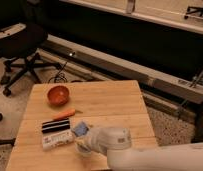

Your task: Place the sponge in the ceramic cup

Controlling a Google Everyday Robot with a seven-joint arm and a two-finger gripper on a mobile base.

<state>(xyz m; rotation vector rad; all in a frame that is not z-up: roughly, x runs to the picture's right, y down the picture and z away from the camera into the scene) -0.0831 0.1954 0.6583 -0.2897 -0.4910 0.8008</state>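
Observation:
The blue sponge (80,129) sits tilted just above the near part of the wooden table (110,102), right at the tip of my gripper (86,136). The gripper is the left end of the bulky white arm (115,142) that comes in from the lower right. Just below the sponge, a small pale round shape that looks like the ceramic cup (83,149) stands near the table's front edge, partly hidden by the arm. Whether the gripper is touching the sponge is unclear.
An orange-red bowl (58,94) stands at the table's far left. An orange stick-like item (63,114) lies in front of it, then a black-striped packet (55,125) and a white packet (57,139) left of the sponge. An office chair (20,45) stands on the floor behind.

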